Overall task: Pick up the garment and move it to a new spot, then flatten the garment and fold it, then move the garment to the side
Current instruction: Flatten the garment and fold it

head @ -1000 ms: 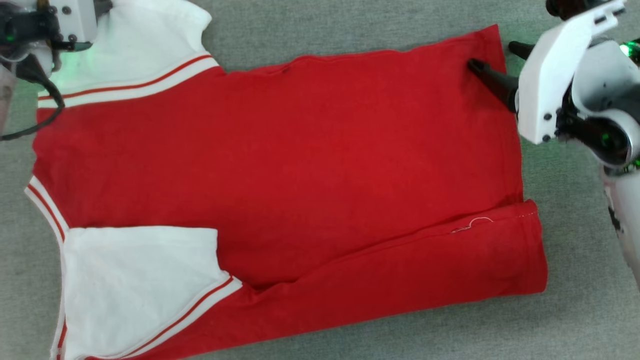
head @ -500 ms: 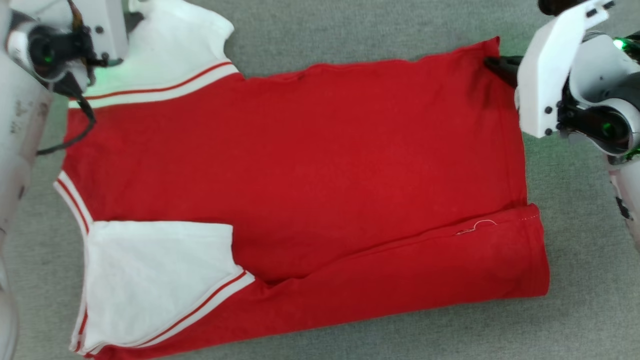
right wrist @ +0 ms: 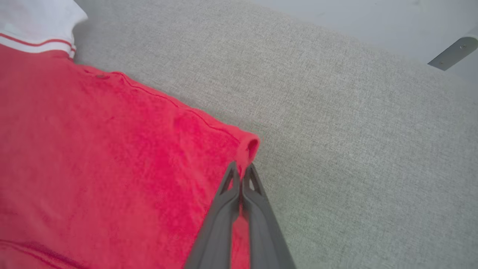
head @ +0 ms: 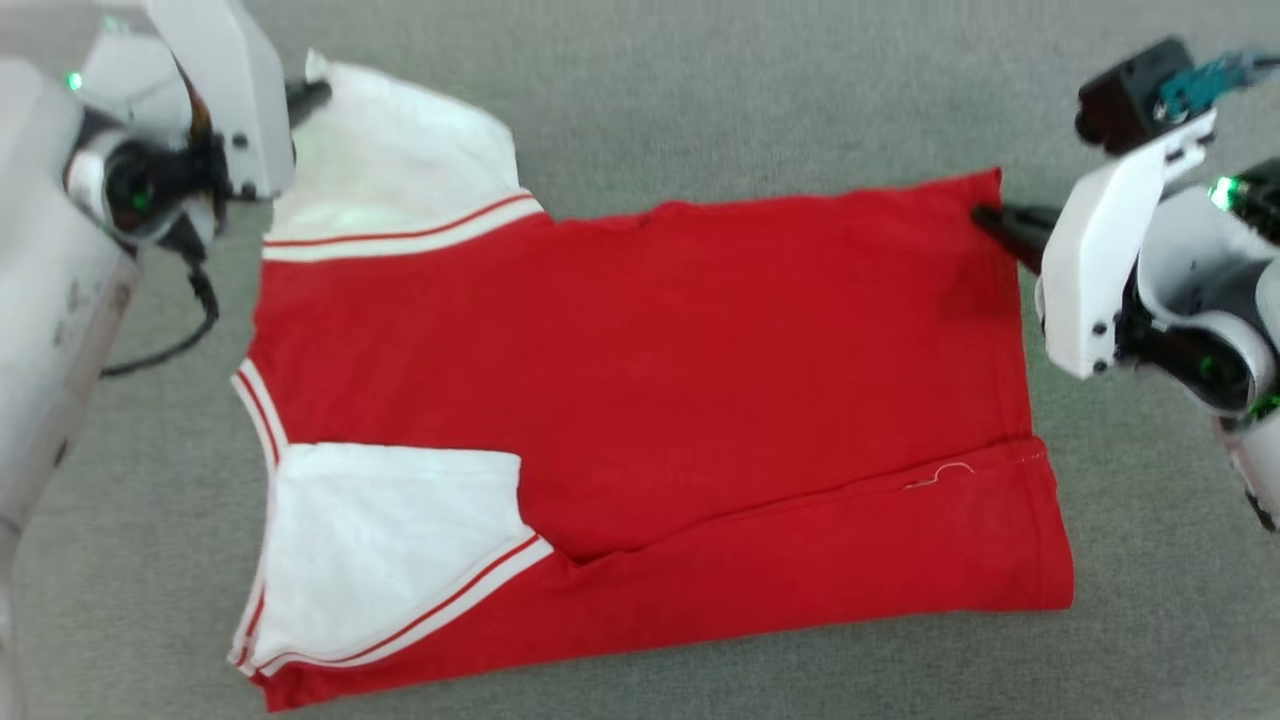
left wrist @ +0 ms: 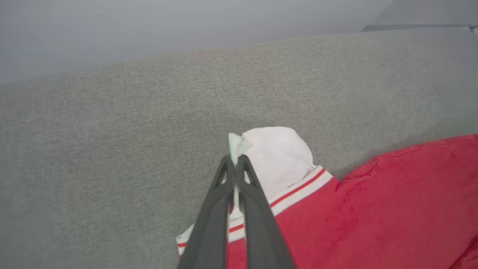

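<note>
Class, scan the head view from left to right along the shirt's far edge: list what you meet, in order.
left gripper → upper white sleeve → red garment body → right gripper

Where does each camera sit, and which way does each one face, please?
Head view: on the robot's head, looking down at the garment spread on the grey fabric surface; the left gripper holds the upper sleeve, the right gripper the far hem corner.
Left wrist view: on the left wrist, looking along its shut fingers pinching the white sleeve's edge.
Right wrist view: on the right wrist, looking along its shut fingers pinching the red hem corner.
Shared: both wrist views show the striped sleeve.
</note>
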Robot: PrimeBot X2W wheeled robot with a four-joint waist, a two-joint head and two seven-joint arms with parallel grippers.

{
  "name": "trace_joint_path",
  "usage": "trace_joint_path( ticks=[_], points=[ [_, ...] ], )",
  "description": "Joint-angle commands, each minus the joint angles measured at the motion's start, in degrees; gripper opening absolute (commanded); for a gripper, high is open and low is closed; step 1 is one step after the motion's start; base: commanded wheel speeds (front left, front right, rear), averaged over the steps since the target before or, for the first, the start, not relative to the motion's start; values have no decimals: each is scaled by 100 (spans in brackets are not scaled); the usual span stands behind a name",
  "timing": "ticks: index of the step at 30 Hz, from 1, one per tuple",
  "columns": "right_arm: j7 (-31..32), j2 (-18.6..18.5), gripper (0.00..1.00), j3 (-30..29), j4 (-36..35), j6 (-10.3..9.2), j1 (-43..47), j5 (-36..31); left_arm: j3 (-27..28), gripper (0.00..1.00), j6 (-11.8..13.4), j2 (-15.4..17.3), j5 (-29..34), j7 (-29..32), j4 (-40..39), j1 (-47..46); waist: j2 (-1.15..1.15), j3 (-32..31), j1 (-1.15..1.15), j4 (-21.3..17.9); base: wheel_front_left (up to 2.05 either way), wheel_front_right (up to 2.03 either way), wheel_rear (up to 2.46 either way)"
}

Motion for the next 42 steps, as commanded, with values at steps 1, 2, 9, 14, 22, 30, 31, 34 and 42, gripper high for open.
trace_joint_path(
  ticks=[1,2,9,14,22,30,31,34,42],
  points=[
    [-53,-87,0,62,-28,-2,125,47,-37,0,-16,79,-74,8,-139,165,0,-469,0,153,0,0,0],
    [-87,-143,0,117,-51,-2,172,80,-71,0,-16,135,-90,13,-272,256,0,-557,0,168,0,0,0],
    [-229,-608,0,427,-299,-2,672,410,-193,0,20,604,-276,88,-1121,968,0,-1095,0,283,0,0,0],
    [-281,-886,0,563,-533,-2,1043,666,-278,0,384,965,-371,247,-1936,1514,0,-1337,0,351,0,0,0],
    [-278,-1235,0,648,-794,-2,1557,860,-294,0,1302,1590,-798,432,-3665,2591,0,-1545,0,408,0,0,0],
    [-270,-1459,0,695,-867,-2,1977,851,-304,0,2048,2046,-1223,367,-4867,3499,0,-1635,0,436,0,0,0],
    [-270,-1466,0,702,-877,-2,2026,870,-298,0,2102,2080,-1257,344,-4941,3573,0,-1641,0,434,0,0,0],
    [-257,-1492,0,705,-863,-2,2159,879,-323,0,2262,2136,-1399,333,-5118,3837,0,-1659,0,426,0,0,0],
    [-289,-1421,0,660,-758,-2,2386,858,-432,0,2479,2118,-1448,186,-5434,4236,0,-1680,0,422,0,0,0]
  ],
)
